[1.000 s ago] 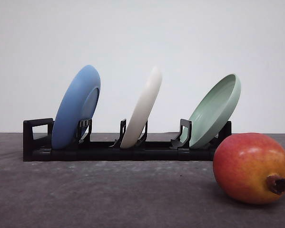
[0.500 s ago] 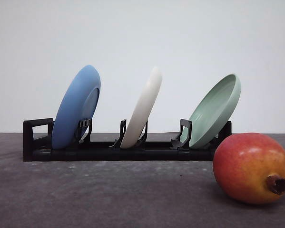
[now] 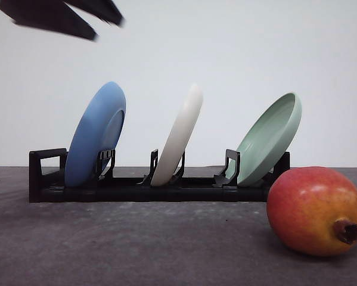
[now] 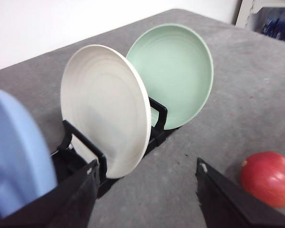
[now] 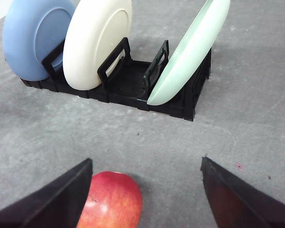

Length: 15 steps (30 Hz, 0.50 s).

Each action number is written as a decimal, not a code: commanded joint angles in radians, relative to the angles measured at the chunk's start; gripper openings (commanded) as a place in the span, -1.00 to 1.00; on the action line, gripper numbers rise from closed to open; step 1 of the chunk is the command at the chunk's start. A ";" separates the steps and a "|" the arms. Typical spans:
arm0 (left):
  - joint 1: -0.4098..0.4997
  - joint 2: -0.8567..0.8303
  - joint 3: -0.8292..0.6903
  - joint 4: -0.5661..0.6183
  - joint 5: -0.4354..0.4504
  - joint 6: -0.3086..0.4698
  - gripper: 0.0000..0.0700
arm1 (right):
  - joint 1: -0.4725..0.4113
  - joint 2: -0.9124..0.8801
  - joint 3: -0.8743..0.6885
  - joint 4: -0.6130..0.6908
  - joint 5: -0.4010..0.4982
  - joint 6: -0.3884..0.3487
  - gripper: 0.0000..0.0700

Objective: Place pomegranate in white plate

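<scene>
My right claw (image 5: 144, 190) hangs wide open, nothing held. Just under it and a little toward its left finger lies the pomegranate (image 5: 111, 200) on the grey table (image 5: 256, 118), on its side, stem nub (image 3: 347, 230) pointing outward.

Beyond the fruit: the black rack (image 5: 132, 80), three plates on edge. The green plate (image 5: 190, 54) is nearest my line of reach, the white plate (image 5: 95, 42) in the middle slot, the blue plate (image 5: 35, 40) past it.

My left claw (image 4: 144, 190) is also spread wide and empty, hovering just short of the white plate, pomegranate well off to its right.

Risks, as I judge them:
- Fruit is round and glossy; an off-centre pinch could squirt it away.
- White plate stands upright, so nothing can rest in it until it lies flat.
- Plates sit close together; pulling the white one may knock a neighbour.
</scene>
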 commanded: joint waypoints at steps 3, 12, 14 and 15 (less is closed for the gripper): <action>-0.063 0.118 0.018 0.139 -0.057 0.004 0.08 | 0.004 0.003 0.014 0.010 -0.001 -0.003 0.31; -0.132 0.394 0.081 0.320 -0.160 0.000 0.08 | 0.004 0.003 0.014 0.010 -0.001 -0.003 0.31; -0.132 0.459 0.119 0.318 -0.187 -0.008 0.08 | 0.004 0.003 0.014 0.010 -0.001 -0.003 0.31; -0.132 0.489 0.138 0.317 -0.199 -0.018 0.08 | 0.004 0.003 0.014 0.010 -0.001 -0.003 0.31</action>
